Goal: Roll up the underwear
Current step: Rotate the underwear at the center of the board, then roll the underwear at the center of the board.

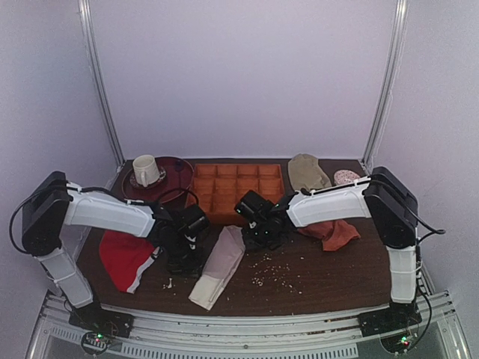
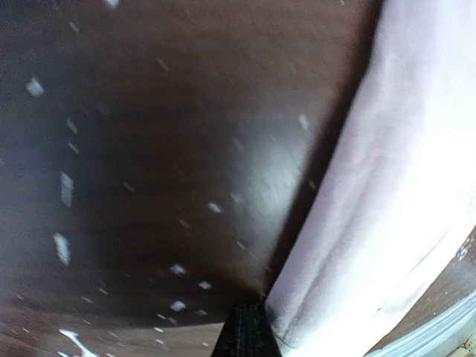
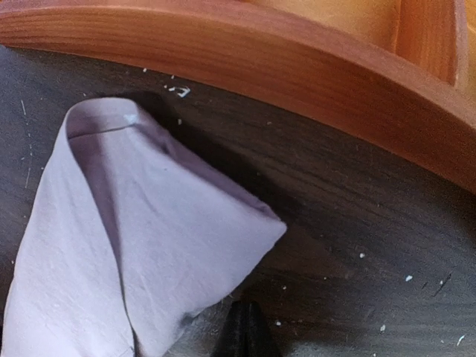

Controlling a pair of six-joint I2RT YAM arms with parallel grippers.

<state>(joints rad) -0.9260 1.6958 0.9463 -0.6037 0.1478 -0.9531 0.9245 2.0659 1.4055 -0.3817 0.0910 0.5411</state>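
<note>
Left gripper, right gripper: fingers pressed together, each at an edge of the underwear. It lies folded long on the table, before the wooden compartment tray. White mug on dark plate.

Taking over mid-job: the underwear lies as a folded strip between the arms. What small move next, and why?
Probably have the right gripper pinch the underwear at its far end by the tray and turn it over toward the near end. The cloth lies as a long unrolled strip, and that end sits beside the gripper.
</note>
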